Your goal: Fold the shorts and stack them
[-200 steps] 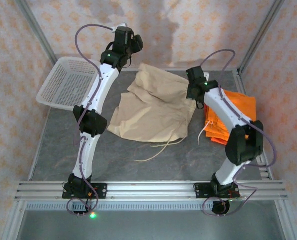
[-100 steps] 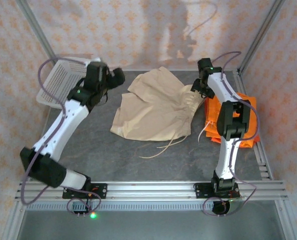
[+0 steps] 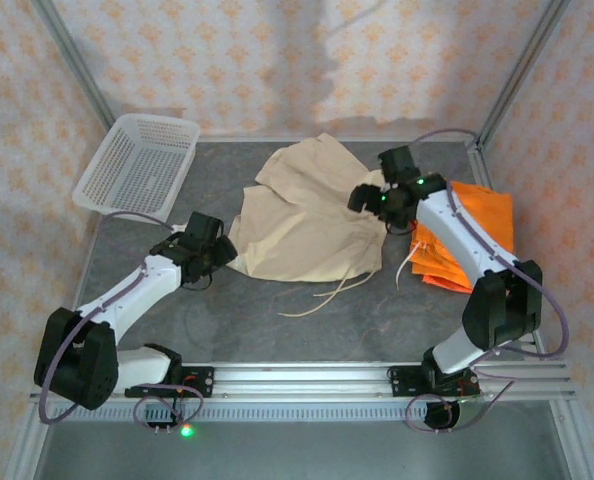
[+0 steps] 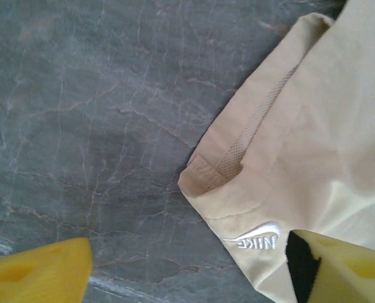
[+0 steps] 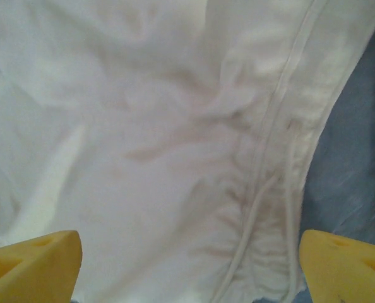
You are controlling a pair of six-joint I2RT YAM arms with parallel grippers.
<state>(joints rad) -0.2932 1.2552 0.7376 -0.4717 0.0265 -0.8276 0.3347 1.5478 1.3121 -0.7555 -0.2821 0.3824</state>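
1. While the cream-beige shorts (image 3: 307, 225) lie spread and rumpled on the table (image 3: 277, 335), not yet folded, the step in hand looks like the start of folding this pair, with an arm at each side of it.
2. The left gripper (image 3: 215, 250) sits low at the near-left corner of the beige shorts. In the left wrist view its yellow fingers (image 4: 39, 271) stand wide apart with nothing gripped. The hem corner (image 4: 203, 180) and a stitched logo (image 4: 257, 241) lie between them, and I cannot tell whether a fingertip touches the cloth.
3. The right gripper (image 3: 362, 197) is over the right edge of the beige shorts, above the gathered waistband (image 5: 263, 208). Its jaws are spread wide and hold nothing.
4. The orange shorts (image 3: 477, 225) lie flat just to the right of the beige shorts. How many are in that pile I cannot tell.
5. A loose drawstring (image 3: 322, 295) trails off the near edge of the beige shorts, and a white mesh basket (image 3: 137, 165) sits well apart to their far left.
6. The next move probably calls for each gripper to drop onto its own edge and pinch one layer of cloth, so the pair can be lifted or pulled flat and doubled over. The gathered waistband is thick, so the right jaws need a firm bite, and the drawstring may snag or drag.
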